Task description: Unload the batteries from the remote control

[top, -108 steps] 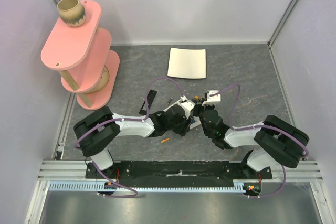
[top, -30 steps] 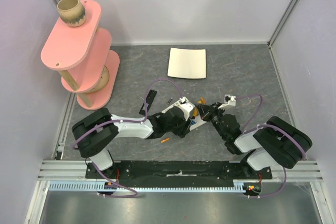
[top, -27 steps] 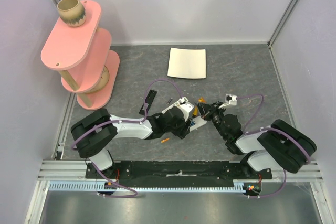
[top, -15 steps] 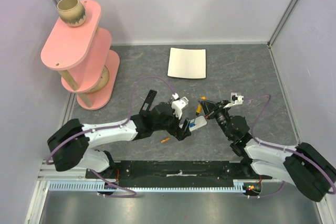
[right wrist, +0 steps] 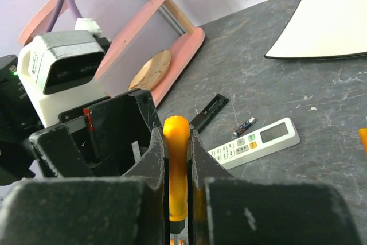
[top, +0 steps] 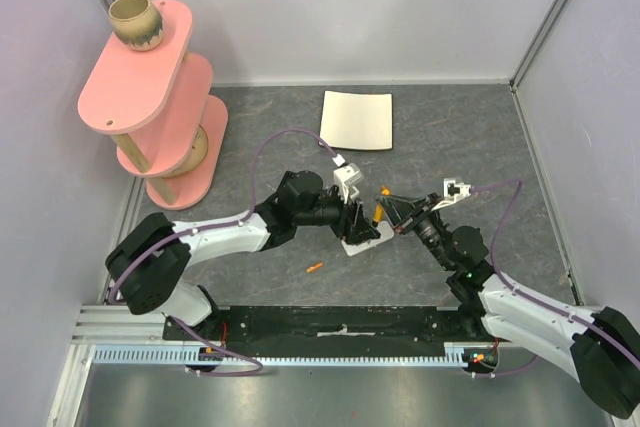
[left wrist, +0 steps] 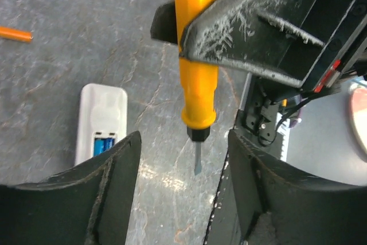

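**What sits on the grey tabletop**

The tabletop [top: 470, 137] holds a pink shelf stand [top: 190, 182] at the far left. A flat white sheet [top: 356, 119] lies near the back. A white remote control [left wrist: 102, 113] lies in the middle. An orange battery [top: 314, 268] is close by, and a black bar [right wrist: 209, 111] lies farther back.

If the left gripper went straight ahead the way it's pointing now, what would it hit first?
Probably the orange screwdriver clamped in the right gripper. It hangs dead ahead of the open left gripper, though depth is unclear. The remote control lies off to one side.
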`<state>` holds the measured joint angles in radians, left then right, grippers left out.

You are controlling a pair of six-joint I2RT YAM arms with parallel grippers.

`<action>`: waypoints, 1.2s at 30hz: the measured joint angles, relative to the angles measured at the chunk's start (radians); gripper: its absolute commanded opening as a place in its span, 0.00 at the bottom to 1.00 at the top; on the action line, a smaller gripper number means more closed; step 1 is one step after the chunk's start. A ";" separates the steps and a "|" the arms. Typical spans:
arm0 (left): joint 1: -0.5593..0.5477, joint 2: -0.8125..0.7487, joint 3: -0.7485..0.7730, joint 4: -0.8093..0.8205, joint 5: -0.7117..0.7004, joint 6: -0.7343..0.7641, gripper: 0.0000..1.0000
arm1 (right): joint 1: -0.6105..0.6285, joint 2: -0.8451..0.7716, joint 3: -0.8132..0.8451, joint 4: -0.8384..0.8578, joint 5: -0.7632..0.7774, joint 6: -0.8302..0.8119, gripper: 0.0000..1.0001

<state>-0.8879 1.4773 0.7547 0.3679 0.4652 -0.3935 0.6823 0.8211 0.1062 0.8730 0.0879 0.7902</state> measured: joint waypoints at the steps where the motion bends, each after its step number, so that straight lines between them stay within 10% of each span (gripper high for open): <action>1: 0.000 0.014 0.006 0.011 0.014 -0.006 0.41 | 0.000 -0.008 0.000 -0.006 -0.005 0.004 0.00; 4: 0.002 0.045 0.020 0.060 0.060 -0.039 0.02 | -0.001 -0.017 0.000 -0.026 -0.019 0.010 0.00; 9: 0.013 0.053 0.021 0.074 0.093 -0.054 0.02 | -0.006 -0.020 0.009 -0.055 -0.028 0.014 0.22; 13: 0.016 0.038 0.021 0.037 0.086 -0.048 0.02 | -0.006 -0.052 0.047 -0.167 -0.039 0.001 0.75; 16: 0.019 0.004 0.021 -0.011 0.070 -0.026 0.02 | -0.006 -0.090 0.077 -0.279 -0.039 -0.018 0.87; 23: 0.022 -0.092 0.021 -0.167 0.011 0.050 0.02 | -0.013 -0.088 0.176 -0.438 -0.090 -0.032 0.84; 36: 0.023 -0.140 0.021 -0.341 -0.047 0.125 0.02 | -0.014 0.033 0.236 -0.455 -0.247 -0.017 0.45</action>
<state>-0.8654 1.3376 0.7757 0.0269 0.4183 -0.2687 0.6682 0.8539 0.3420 0.4179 -0.1589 0.7734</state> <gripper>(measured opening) 0.076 0.495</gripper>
